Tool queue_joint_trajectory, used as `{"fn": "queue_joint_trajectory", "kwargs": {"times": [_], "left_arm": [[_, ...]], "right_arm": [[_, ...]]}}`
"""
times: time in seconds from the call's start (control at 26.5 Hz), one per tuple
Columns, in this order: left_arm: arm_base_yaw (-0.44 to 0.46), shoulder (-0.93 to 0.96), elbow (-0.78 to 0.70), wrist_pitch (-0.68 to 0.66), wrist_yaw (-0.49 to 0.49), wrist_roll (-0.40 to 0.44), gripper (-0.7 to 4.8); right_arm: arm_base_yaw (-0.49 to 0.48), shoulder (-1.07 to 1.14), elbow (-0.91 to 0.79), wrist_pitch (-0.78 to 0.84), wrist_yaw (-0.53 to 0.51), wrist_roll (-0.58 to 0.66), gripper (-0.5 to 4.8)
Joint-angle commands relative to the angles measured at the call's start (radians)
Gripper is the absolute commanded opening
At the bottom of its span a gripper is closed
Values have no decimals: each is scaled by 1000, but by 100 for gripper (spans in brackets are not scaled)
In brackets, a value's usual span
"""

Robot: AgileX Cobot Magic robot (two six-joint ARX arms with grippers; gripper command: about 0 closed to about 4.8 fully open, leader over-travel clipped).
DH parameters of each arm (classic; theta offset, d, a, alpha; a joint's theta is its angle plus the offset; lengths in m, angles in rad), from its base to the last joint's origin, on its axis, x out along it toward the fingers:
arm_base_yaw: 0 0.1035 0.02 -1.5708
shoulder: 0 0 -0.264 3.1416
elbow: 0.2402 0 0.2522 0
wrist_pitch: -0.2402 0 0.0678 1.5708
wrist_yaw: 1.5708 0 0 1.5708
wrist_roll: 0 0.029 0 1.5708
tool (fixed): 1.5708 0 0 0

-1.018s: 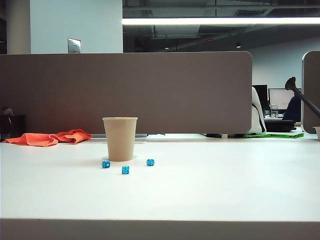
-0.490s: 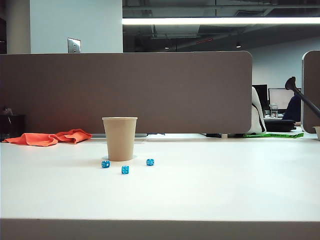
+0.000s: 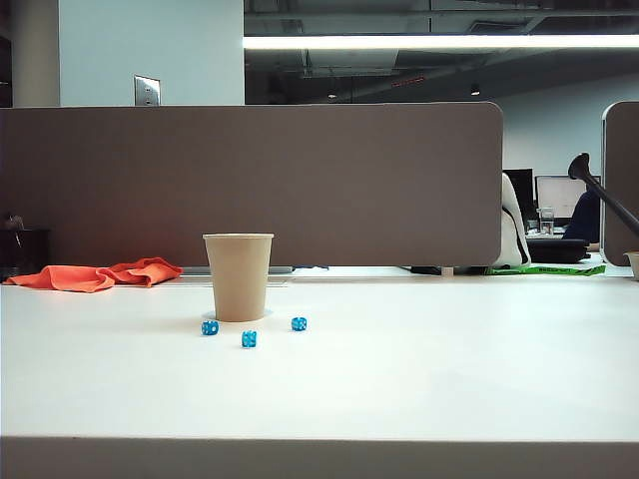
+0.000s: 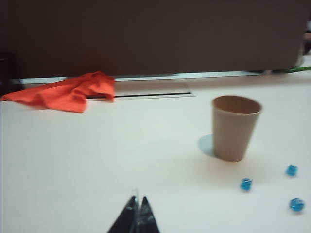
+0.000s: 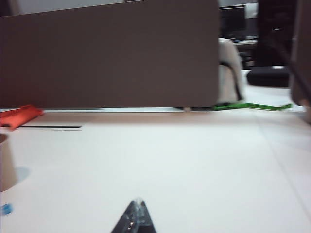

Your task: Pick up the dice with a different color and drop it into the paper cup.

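The tan paper cup (image 3: 239, 277) stands upright on the white table (image 3: 419, 369), with three blue dice (image 3: 249, 339) on the table in front of it. The dice with a different color shows in no view. Neither gripper appears in the exterior view. In the left wrist view my left gripper (image 4: 137, 199) is shut and empty, well short of the cup (image 4: 235, 127) and the blue dice (image 4: 246, 184). My right gripper (image 5: 138, 201) is shut with nothing in it, off to the side of the cup (image 5: 6, 165) and one blue die (image 5: 6, 209).
An orange cloth (image 3: 95, 274) lies at the back left of the table, also seen as an orange cloth (image 4: 68, 92) in the left wrist view. A brown partition (image 3: 250, 185) stands behind the table. A green strip (image 5: 252, 106) lies at the far right.
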Motion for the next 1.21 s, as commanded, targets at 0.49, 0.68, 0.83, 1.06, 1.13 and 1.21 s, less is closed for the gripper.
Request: {"fn": "queue_joint_trajectory", "kwargs": {"times": [0.49, 0.68, 0.83, 1.06, 1.13, 1.21], "left_arm": [[2, 1, 3, -26, -102, 82, -6], [56, 1, 3, -22, -83, 69, -6], [163, 1, 3, -13, 40, 37, -6], [211, 1, 3, -13, 72, -16, -6], [210, 1, 3, -14, 90, -34, -6], [210, 1, 3, -14, 89, -37, -6]], "right_arm": [[-3, 0, -1, 17, -39, -28, -5], [-4, 0, -1, 17, -39, -30, -5], [-19, 0, -1, 16, -39, -47, -5], [-52, 0, -2, 12, 0, -74, -5], [-59, 0, -2, 10, 2, -74, -5], [-59, 0, -2, 10, -3, -74, -5]]}}
